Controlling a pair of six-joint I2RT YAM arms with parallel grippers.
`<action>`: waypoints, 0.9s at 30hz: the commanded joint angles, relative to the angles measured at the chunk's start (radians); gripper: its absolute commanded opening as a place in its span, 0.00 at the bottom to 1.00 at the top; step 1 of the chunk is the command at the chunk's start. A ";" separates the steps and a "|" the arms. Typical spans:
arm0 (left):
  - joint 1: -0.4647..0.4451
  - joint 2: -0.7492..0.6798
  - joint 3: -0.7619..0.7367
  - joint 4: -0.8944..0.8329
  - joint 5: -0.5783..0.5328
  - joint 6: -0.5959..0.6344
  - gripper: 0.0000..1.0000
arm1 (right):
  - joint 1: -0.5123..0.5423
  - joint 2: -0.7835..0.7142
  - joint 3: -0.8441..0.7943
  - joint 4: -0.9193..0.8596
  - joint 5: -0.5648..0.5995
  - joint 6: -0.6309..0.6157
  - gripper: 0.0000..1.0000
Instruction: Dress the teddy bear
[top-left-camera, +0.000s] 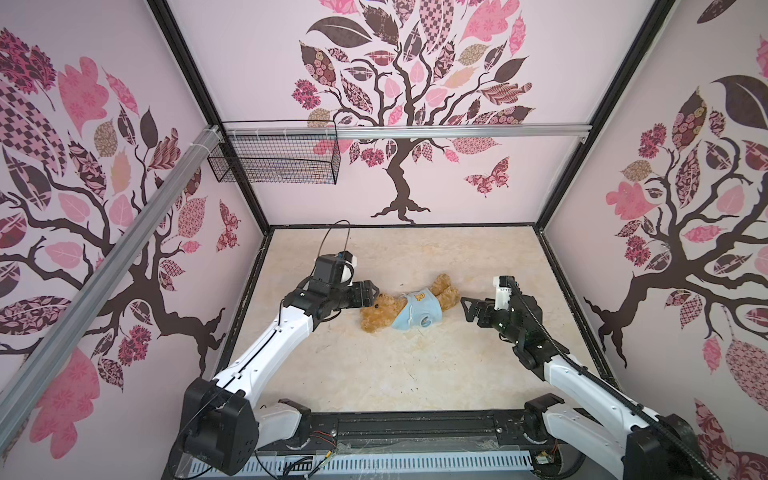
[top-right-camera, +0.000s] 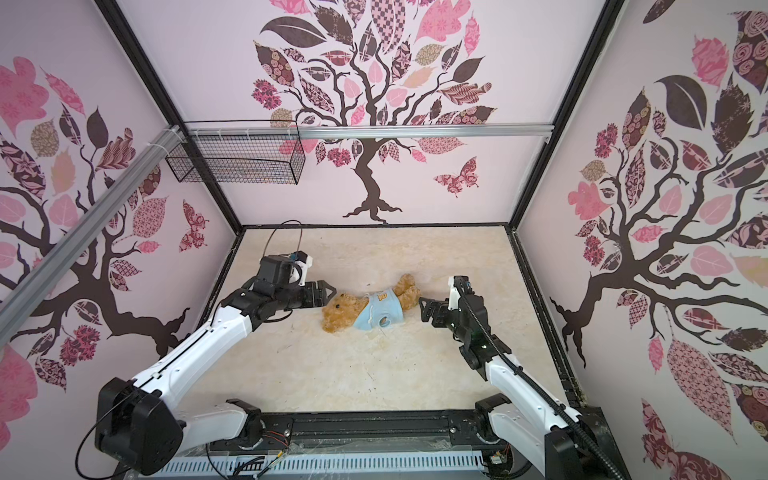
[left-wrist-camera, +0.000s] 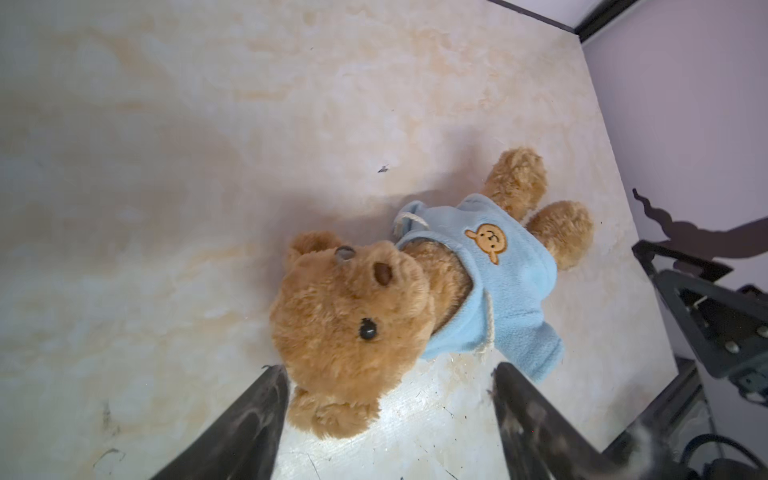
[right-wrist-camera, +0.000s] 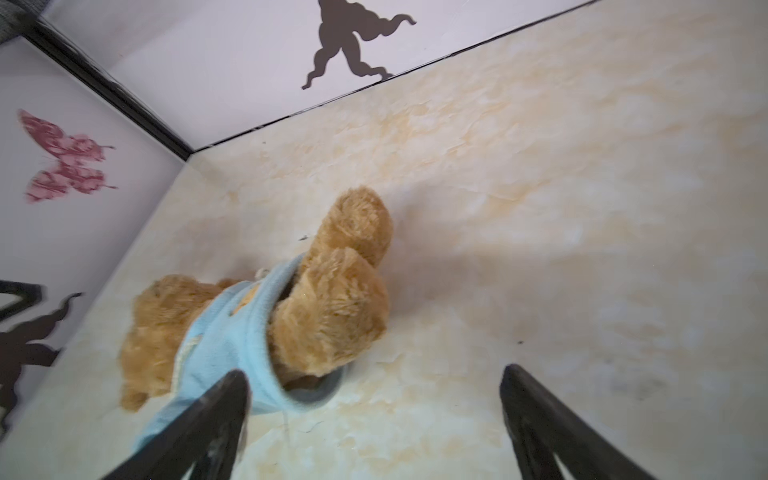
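The teddy bear (top-left-camera: 380, 314) (top-right-camera: 340, 318) lies on its back near the middle of the table (top-left-camera: 374, 374), head toward the left arm and legs toward the right arm. It wears a light-blue shirt (top-left-camera: 417, 313) (left-wrist-camera: 511, 291) over its trunk, with an orange bear-face emblem (left-wrist-camera: 487, 241) on the chest. The shirt hides the arms: one sleeve juts out flat at the side, and I cannot make out a paw in it. In the right wrist view, which is soft with blur, the two legs (right-wrist-camera: 332, 316) fill the front and most of the head is behind the body. The fingers of both end effectors are cut off at the picture edge in the wrist views. What lies in the wire basket (top-left-camera: 274, 158) on the back rail is too dim to tell.

The left arm stretches in from the near left corner, wrist bent so that the left end effector (top-left-camera: 374, 296) (left-wrist-camera: 388, 372) points slantwise down at the bear's head. Its jaws stand wide apart, gripping nothing, with the lower part of the head between the tips. The right arm reaches in from the near right. The right end effector (top-left-camera: 465, 309) (right-wrist-camera: 374, 371) is released too, jaws spread just beside the feet. One finger overlaps the shirt hem in its wrist view, and I cannot tell whether it touches.
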 joint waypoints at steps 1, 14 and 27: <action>-0.124 -0.001 0.020 0.072 -0.175 0.218 0.82 | -0.005 -0.022 0.061 -0.087 0.139 -0.002 0.99; -0.473 0.156 -0.087 0.306 -0.292 0.919 0.97 | -0.009 -0.213 -0.092 -0.014 0.215 -0.001 1.00; -0.476 0.480 0.048 0.488 -0.375 0.992 0.87 | -0.009 -0.178 -0.100 0.001 0.210 0.006 1.00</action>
